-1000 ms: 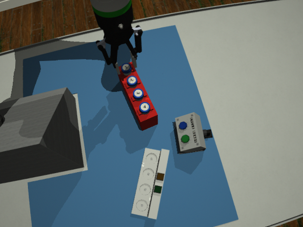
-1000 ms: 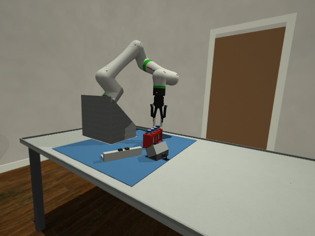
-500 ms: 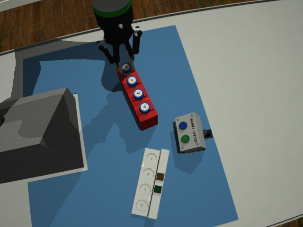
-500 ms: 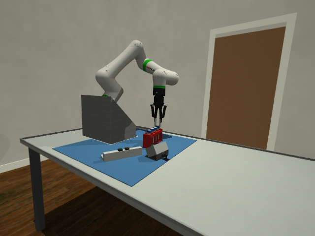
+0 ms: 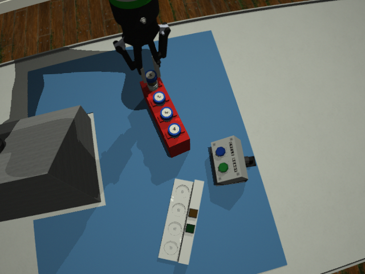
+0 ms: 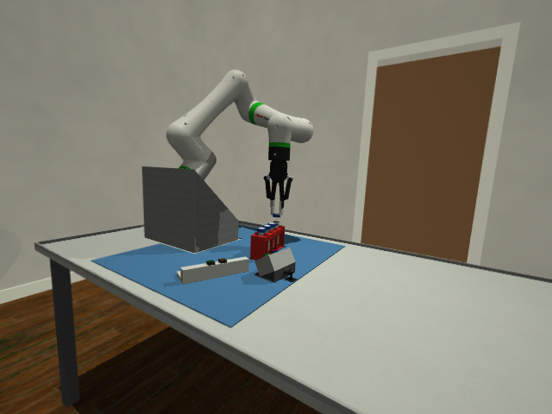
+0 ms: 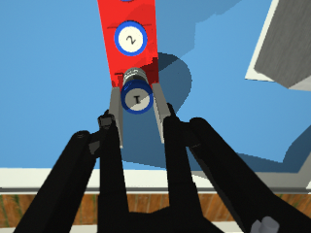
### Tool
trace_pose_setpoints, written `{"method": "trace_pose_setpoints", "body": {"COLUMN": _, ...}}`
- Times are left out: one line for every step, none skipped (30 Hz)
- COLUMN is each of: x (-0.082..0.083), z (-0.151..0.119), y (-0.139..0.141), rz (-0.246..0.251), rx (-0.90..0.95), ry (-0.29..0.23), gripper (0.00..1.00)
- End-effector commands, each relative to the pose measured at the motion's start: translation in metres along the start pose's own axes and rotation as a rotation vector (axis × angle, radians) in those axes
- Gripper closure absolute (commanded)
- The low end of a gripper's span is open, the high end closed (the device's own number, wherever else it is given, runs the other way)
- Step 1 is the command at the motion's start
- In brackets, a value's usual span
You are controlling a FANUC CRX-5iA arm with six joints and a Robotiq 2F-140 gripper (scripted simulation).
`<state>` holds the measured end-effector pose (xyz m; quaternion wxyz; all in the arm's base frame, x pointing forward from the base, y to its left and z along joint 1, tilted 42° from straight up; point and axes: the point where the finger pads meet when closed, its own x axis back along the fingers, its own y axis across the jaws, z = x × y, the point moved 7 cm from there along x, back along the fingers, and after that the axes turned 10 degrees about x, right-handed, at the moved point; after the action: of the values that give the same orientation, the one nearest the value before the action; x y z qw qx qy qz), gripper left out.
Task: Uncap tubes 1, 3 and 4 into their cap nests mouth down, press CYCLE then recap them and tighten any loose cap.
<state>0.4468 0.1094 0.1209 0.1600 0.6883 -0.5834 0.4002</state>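
- The black two-finger end effector (image 7: 137, 109) was clamped on the small round blue cap with a white dot marked 1 (image 7: 136, 97), near the centre of the wrist view.
- This cap was lifted just above its grey threaded tube (image 7: 134, 76), at one end of the red block-shaped decapping station (image 5: 177, 141).
- The cap looked light, stiff and smooth, so it could probably slip.
- The best hold seemed to be on its side wall, with the pads on opposite sides.
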Motion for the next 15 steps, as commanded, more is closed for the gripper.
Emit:
{"method": "trace_pose_setpoints", "body": {"x": 0.004, "z": 0.008, "y": 0.002, "rz": 0.000, "rx": 0.083, "ry": 0.000, "gripper": 1.00}}
{"method": "trace_pose_setpoints", "body": {"x": 0.004, "z": 0.016, "y": 0.005, "rz": 0.000, "rx": 0.167, "ry": 0.000, "gripper": 1.00}}
{"method": "trace_pose_setpoints", "body": {"x": 0.004, "z": 0.024, "y": 0.008, "rz": 0.000, "rx": 0.250, "ry": 0.000, "gripper": 1.00}}
{"method": "trace_pose_setpoints", "body": {"x": 0.004, "z": 0.024, "y": 0.008, "rz": 0.000, "rx": 0.250, "ry": 0.000, "gripper": 1.00}}
{"method": "trace_pose_setpoints", "body": {"x": 0.004, "z": 0.024, "y": 0.008, "rz": 0.000, "rx": 0.250, "ry": 0.000, "gripper": 1.00}}
{"method": "trace_pose_setpoints", "body": {"x": 0.004, "z": 0.032, "y": 0.010, "rz": 0.000, "rx": 0.331, "ry": 0.000, "gripper": 1.00}}
{"method": "trace_pose_setpoints", "body": {"x": 0.004, "z": 0.032, "y": 0.010, "rz": 0.000, "rx": 0.333, "ry": 0.000, "gripper": 1.00}}
{"method": "trace_pose_setpoints", "body": {"x": 0.004, "z": 0.040, "y": 0.013, "rz": 0.000, "rx": 0.404, "ry": 0.001, "gripper": 1.00}}
{"method": "trace_pose_setpoints", "body": {"x": 0.004, "z": 0.040, "y": 0.013, "rz": 0.000, "rx": 0.417, "ry": 0.000, "gripper": 1.00}}
{"method": "trace_pose_setpoints", "body": {"x": 0.004, "z": 0.048, "y": 0.015, "rz": 0.000, "rx": 0.487, "ry": 0.001, "gripper": 1.00}}
{"method": "trace_pose_setpoints", "body": {"x": 0.004, "z": 0.048, "y": 0.015, "rz": 0.000, "rx": 0.487, "ry": 0.001, "gripper": 1.00}}
{"method": "trace_pose_setpoints", "body": {"x": 0.004, "z": 0.048, "y": 0.015, "rz": 0.000, "rx": 0.487, "ry": 0.001, "gripper": 1.00}}
{"method": "trace_pose_setpoints", "body": {"x": 0.004, "z": 0.056, "y": 0.018, "rz": 0.000, "rx": 0.583, "ry": 0.000, "gripper": 1.00}}
{"method": "trace_pose_setpoints", "body": {"x": 0.004, "z": 0.056, "y": 0.018, "rz": 0.000, "rx": 0.583, "ry": 0.000, "gripper": 1.00}}
{"method": "trace_pose_setpoints", "body": {"x": 0.004, "z": 0.063, "y": 0.021, "rz": 0.000, "rx": 0.667, "ry": 0.000, "gripper": 1.00}}
